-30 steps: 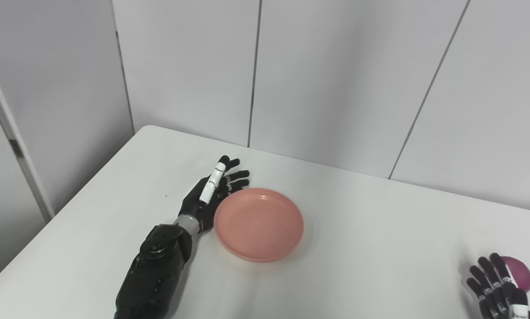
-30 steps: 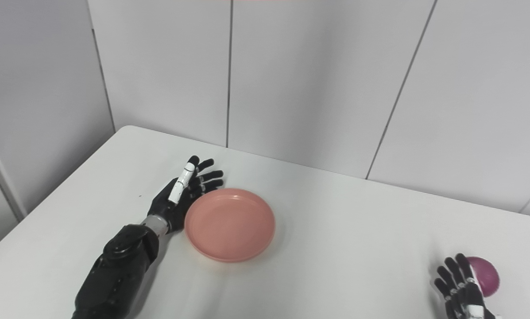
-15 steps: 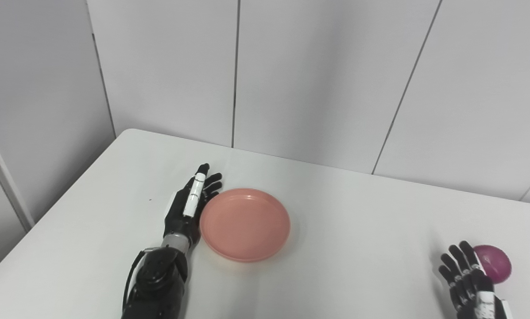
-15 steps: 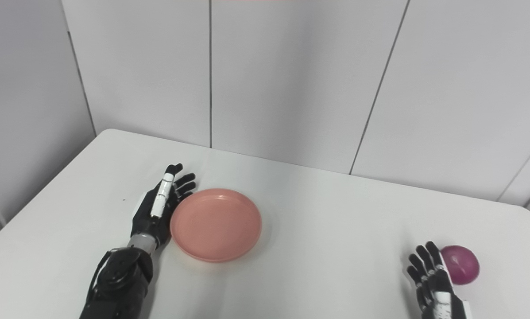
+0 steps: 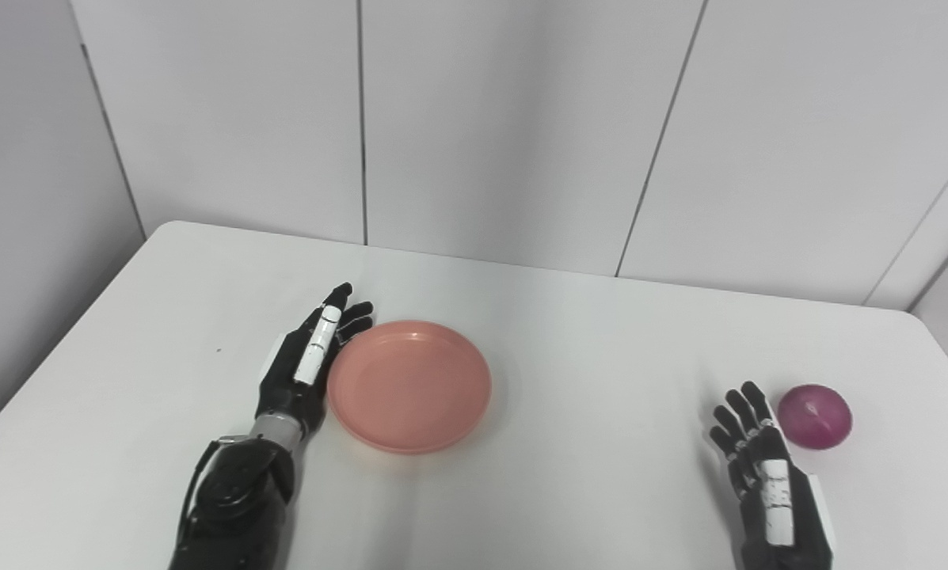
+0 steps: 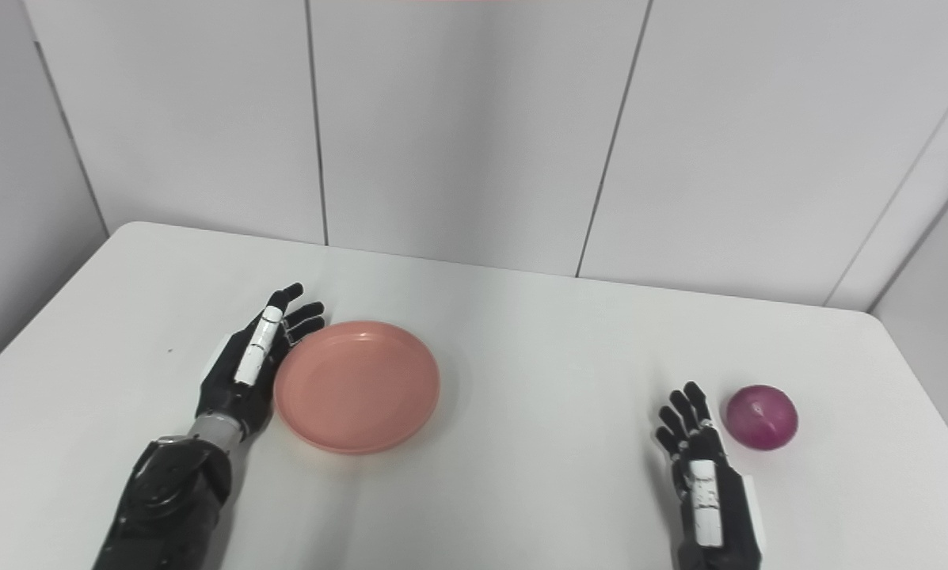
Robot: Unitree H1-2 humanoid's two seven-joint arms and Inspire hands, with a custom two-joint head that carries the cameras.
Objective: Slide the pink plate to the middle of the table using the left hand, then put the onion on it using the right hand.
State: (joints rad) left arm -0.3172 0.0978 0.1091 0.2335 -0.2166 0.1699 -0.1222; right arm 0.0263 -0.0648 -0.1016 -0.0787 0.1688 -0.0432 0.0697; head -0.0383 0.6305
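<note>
Pale grey wall panels (image 5: 505,119) with dark vertical seams stand behind a white table (image 5: 600,340) whose rounded far corners show at the upper left and upper right. The tabletop is plain apart from a tiny dark speck (image 5: 218,350) toward its left side.

The plate (image 5: 410,385), pink and shallow with a raised rim, lies flat on the table, left of the table's middle. The left hand (image 5: 309,366) lies at the plate's 9 o'clock, edge-on to the table with the palm facing the plate. Its fingers (image 5: 352,313) are stretched out and slightly spread, pointing toward the wall, and they reach up to about the plate's 10 o'clock. The hand sits right against the plate's rim; whether it actually touches cannot be told. It holds nothing. Its dark forearm (image 5: 236,499) runs down to the bottom edge of the picture.

The onion (image 5: 814,416), round and purple-red, rests on the table near the right edge, at the plate's 3 o'clock and well apart from it. The right hand (image 5: 763,467) is at the onion's 8 o'clock, near it but with a clear strip of table between them. Its palm faces left, the fingers (image 6: 683,412) are extended and fanned apart, pointing toward the wall, and it grips nothing. Its wrist leaves the picture at the bottom edge.

The stretch of table between the plate and the right hand is bare
</note>
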